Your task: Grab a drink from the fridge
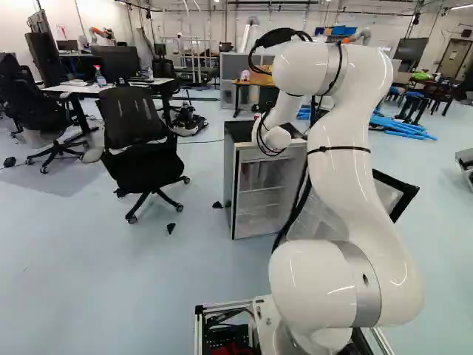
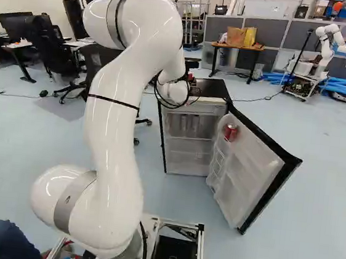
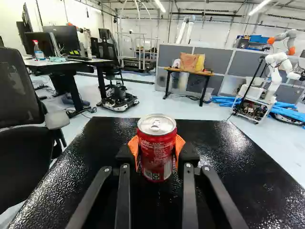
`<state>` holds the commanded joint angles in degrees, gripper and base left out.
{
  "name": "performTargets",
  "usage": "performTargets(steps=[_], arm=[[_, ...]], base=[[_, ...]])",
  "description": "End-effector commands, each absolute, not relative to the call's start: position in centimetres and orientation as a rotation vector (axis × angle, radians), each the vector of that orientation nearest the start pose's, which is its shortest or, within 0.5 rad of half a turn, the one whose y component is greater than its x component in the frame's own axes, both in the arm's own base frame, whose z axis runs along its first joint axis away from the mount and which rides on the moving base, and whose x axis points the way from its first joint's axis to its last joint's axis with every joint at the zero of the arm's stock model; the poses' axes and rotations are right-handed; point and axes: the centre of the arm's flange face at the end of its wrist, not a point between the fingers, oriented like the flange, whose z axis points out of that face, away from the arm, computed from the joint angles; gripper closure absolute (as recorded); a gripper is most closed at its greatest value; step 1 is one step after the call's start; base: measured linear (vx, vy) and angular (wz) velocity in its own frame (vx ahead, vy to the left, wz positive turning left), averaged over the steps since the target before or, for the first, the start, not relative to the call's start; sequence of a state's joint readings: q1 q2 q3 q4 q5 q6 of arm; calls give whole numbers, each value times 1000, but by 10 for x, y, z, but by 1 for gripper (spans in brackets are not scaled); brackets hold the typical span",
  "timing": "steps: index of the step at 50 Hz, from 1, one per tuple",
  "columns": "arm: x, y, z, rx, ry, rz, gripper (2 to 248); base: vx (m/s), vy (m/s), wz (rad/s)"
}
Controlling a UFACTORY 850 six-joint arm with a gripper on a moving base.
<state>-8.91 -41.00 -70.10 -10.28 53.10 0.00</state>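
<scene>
I saw the fridge [image 2: 186, 151] ahead of the arm [image 2: 116, 136], a chair [image 1: 133, 118] left of it, and a can [image 2: 230, 133] in its door [image 2: 252, 169].

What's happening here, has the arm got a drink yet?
Yes, the arm has one: its claw is shut on a red can, one orange pad on each side. The can is upright at the fridge's black top; I can't tell whether it rests there or hangs just above. The fridge door is open, with another red can inside it.
</scene>
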Motion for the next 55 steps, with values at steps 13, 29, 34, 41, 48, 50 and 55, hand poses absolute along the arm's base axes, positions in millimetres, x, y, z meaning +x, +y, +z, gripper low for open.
performTargets(steps=[13, 29, 34, 41, 48, 50, 55], arm=[[676, -93, 346, -2422, -93, -2099, 155], [676, -93, 346, -2422, -93, -2099, 155], [676, -93, 346, -2422, -93, -2099, 152], [676, -93, 346, -2422, -93, -2099, 88], [676, -93, 346, -2422, -93, -2099, 51], [676, -93, 346, -2422, -93, -2099, 51], [674, -93, 347, -2424, -93, -2096, 14]], base=[[0, 0, 0], [0, 0, 0], [0, 0, 0], [0, 0, 0], [0, 0, 0], [0, 0, 0], [0, 0, 0]])
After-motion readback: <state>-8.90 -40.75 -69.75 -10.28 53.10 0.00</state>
